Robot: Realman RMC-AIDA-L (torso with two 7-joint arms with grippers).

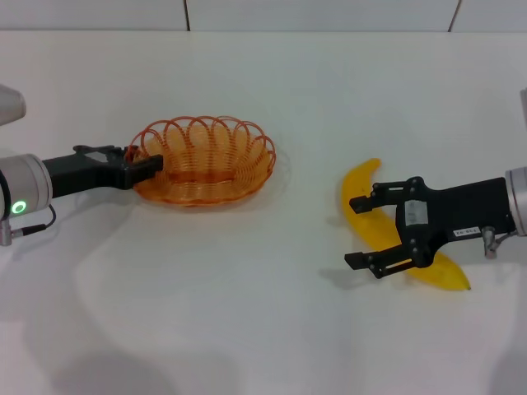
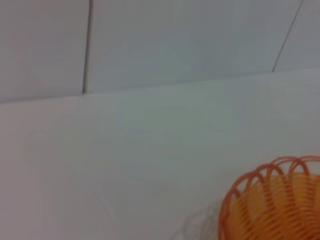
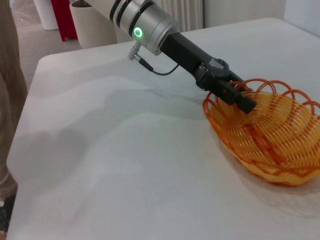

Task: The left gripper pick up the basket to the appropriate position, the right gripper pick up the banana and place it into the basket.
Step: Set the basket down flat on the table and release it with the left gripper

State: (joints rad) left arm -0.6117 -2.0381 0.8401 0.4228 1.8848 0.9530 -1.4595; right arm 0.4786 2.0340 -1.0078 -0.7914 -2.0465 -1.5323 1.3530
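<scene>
We saw the right gripper (image 1: 358, 232) spread wide over the banana (image 1: 361, 193), its two fingers reaching out on either side of the fruit's middle, not closed on it. The banana lay flat on the white table (image 1: 247, 313), bright yellow and smooth, curved, with one pointed end showing past the claw's body on the near side and the other end beyond the far finger.

The left gripper (image 1: 148, 165) sat at the left end of the basket (image 1: 206, 160), its fingers loose around the wire rim there; in the right wrist view we saw the left gripper (image 3: 239, 96) opening over the scalloped edge of the basket (image 3: 272, 135). The basket was a shallow oval of looped orange wire, see-through, standing on the table well apart from the banana, to the robot's left of it. In the left wrist view only a corner of the basket (image 2: 275, 205) showed.
</scene>
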